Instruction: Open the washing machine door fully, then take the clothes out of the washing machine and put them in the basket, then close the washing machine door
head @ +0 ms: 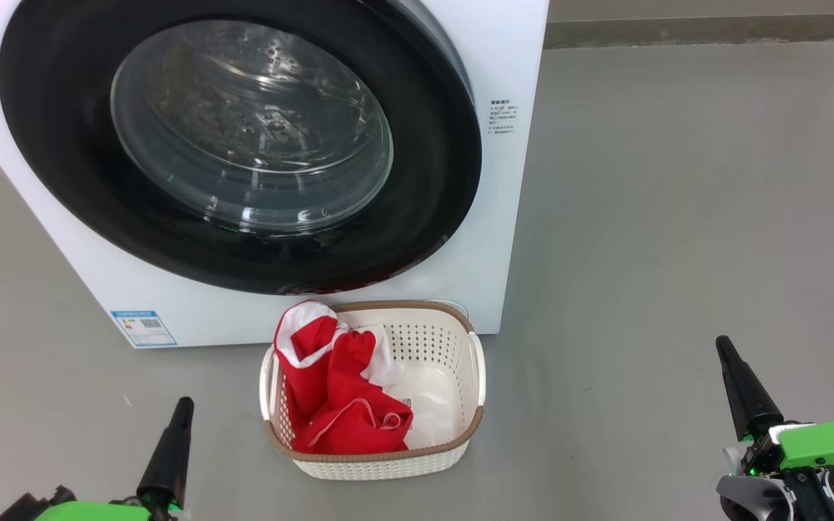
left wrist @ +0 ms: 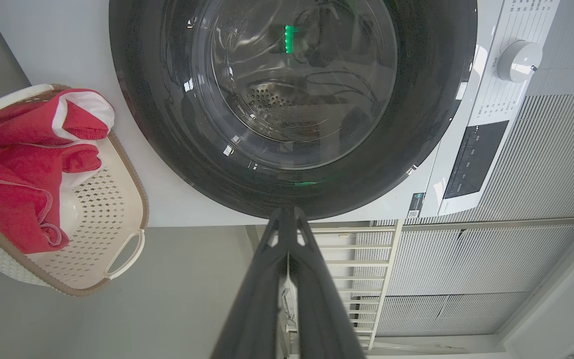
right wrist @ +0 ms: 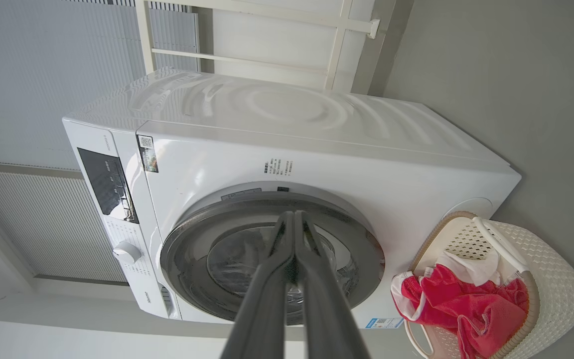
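the washing machine door [head: 62,145] looks shut, ahead and nearer the left gripper [head: 179,412] than the right gripper [head: 728,354]; each has its 2 fingers pressed together, empty. the clothes [head: 330,391] lie in the basket [head: 453,347] between them, just below the door.

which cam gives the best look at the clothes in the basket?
Head view: the clothes lie whole and unobstructed, seen from above, in the left half of the basket. Left wrist view crops them at the frame edge; right wrist view shows them sideways.
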Available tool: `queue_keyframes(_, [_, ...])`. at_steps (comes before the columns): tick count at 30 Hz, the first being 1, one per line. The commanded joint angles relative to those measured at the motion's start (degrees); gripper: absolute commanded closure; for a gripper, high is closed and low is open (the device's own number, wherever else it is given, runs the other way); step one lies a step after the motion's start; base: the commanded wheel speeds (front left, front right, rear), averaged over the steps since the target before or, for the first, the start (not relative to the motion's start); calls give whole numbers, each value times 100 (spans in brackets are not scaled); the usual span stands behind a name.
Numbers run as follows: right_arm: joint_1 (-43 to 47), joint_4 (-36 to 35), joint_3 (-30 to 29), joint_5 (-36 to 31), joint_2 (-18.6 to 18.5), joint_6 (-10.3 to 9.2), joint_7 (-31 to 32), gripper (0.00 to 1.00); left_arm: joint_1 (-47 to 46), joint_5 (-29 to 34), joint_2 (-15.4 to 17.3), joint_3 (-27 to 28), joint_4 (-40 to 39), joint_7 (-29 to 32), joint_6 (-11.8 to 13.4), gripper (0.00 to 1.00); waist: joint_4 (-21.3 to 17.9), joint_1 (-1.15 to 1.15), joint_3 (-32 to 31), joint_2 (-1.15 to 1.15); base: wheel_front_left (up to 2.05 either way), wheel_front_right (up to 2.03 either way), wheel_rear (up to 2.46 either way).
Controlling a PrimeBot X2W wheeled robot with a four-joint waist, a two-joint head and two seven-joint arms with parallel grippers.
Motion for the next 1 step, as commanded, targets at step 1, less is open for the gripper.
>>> queue_keyframes(1, [-245,-140,91,-11,-43,3,20,100,-226,-62,69,197,-117,26,-42,100,0,0,0,0,0,0,0])
